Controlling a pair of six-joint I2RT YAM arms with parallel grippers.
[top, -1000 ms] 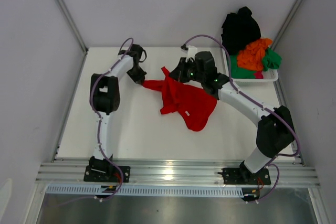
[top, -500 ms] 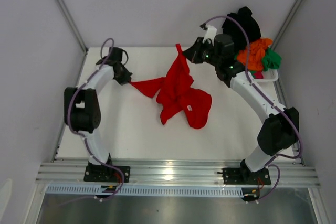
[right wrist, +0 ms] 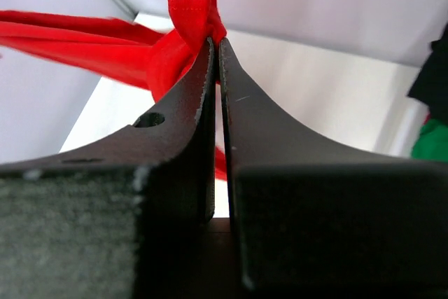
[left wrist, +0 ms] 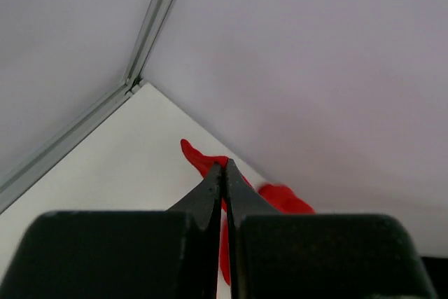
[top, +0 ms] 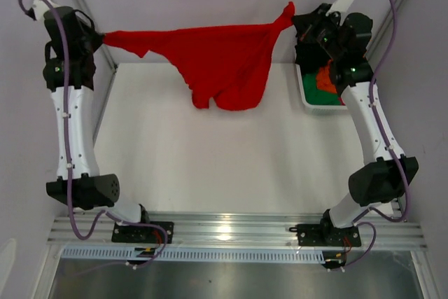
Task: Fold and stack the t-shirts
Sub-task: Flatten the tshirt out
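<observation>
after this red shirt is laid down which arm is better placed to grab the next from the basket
Right, likely. The right pincer is beside the basket, the left pincer across the table. Both are shut on the red shirt.

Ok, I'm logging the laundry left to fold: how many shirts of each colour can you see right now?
red shirt: 1
orange shirt: 1
green shirt: 1
black shirt: 1
Total: 4 seen; the basket is partly hidden.
</observation>
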